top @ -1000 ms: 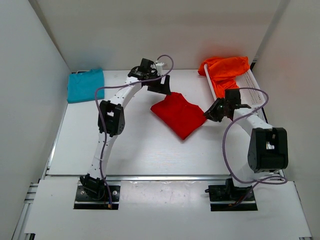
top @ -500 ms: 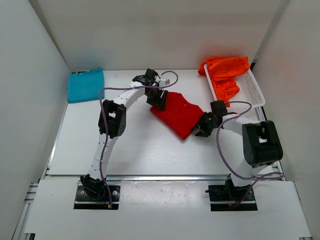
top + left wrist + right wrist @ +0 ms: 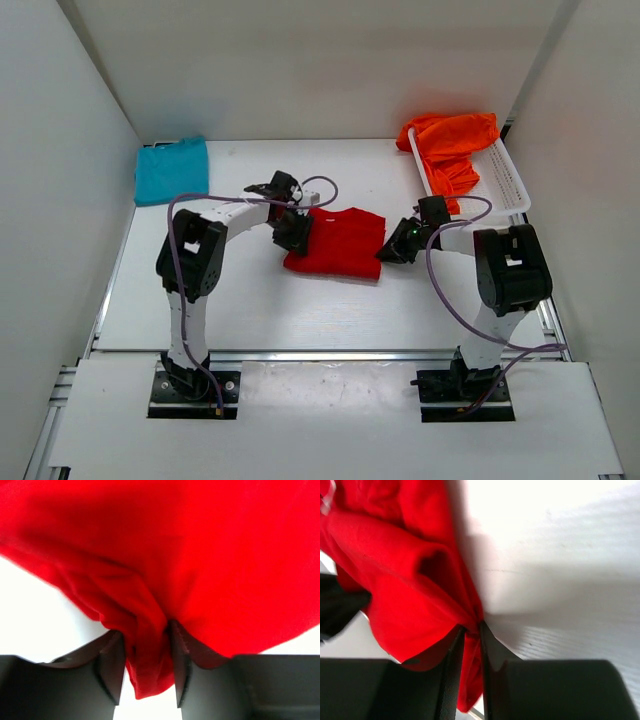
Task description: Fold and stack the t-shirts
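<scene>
On the white table (image 3: pixel 300 310) there are three t-shirts, one basket and two grippers at work. One teal-blue t-shirt (image 3: pixel 171 171) lies folded flat in the far left corner, well apart from everything else. One orange t-shirt (image 3: pixel 450 140) sits crumpled over the far end of the single white mesh basket (image 3: pixel 512 190) at the right. One red t-shirt (image 3: pixel 335 243) lies in the middle of the table, between the two arms. The left gripper (image 3: pixel 293 232) is at its left edge, and the left wrist view shows its jaws pinched on a thick bunch of the red cloth (image 3: pixel 200 555), with folds hanging down between the fingers (image 3: pixel 111 665). The right gripper (image 3: pixel 395 247) is at the shirt's right edge, and in the right wrist view its jaws are nearly together, clamping a thin fold of the red cloth (image 3: pixel 395 580). A second ago the red shirt lay as a tilted diamond nearer the basket. The left gripper hung wide open above its far corner and the right gripper was at its right corner. Now the shirt is squared up as a rough rectangle, shifted left and toward the arm bases, and both grippers have closed on it. The teal-blue and orange shirts and the basket are where they were.
</scene>
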### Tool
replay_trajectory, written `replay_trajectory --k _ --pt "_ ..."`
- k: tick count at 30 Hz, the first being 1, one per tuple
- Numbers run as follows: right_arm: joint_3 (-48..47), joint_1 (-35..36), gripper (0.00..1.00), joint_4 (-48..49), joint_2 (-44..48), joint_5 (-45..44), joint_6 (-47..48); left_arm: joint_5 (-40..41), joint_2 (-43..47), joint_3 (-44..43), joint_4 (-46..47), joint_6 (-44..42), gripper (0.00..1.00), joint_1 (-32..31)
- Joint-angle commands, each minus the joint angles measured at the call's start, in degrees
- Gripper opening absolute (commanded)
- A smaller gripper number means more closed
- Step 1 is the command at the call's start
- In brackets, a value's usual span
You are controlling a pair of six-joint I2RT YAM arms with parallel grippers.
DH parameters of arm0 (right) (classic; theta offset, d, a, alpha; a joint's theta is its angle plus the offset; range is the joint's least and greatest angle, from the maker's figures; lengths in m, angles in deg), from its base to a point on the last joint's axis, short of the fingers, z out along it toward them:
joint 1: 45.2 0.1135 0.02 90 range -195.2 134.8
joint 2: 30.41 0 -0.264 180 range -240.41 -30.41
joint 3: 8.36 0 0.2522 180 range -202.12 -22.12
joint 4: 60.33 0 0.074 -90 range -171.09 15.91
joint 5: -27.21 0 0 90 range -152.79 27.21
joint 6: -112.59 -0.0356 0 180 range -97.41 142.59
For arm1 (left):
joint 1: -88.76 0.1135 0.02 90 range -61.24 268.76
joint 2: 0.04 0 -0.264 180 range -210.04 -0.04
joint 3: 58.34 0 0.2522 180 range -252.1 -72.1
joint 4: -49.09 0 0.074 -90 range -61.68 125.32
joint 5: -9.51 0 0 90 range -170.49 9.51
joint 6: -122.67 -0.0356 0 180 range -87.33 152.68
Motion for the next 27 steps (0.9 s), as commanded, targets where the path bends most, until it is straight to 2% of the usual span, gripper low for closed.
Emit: replay_trajectory --k 1,5,11,14,20,25,27 --pt "-3.1 0.4 0.25 0.8 -0.9 2.3 4.9 -1.0 4.7 6.0 -2.6 3.6 0.51 0.7" --pt "-5.6 0.1 0.33 -3.1 -0.1 0.4 8.3 -0.9 7.6 8.3 -3.5 3.9 0.55 5.7" --pt "-7.3 0.0 0.39 -7.2 3.4 -2.7 12.6 -0.6 11.2 0.0 -7.2 2.9 0.66 10.7" --pt "-7.0 -0.5 0.40 -6.3 4.8 -2.8 12.8 -0.1 11.2 -4.5 -6.9 3.0 0.71 10.2" --pt "-6.8 0.8 0.43 -4.5 3.8 -1.1 10.7 4.3 8.9 -5.5 -2.7 3.7 0.78 6.6" --pt "-7.7 2.9 0.42 -3.4 1.0 -0.5 10.5 7.1 4.6 -5.8 -1.2 3.5 0.76 6.1" --pt "-8.4 3.3 0.42 -3.7 -0.2 0.0 10.5 11.2 4.1 -5.4 0.7 3.7 0.73 6.5"
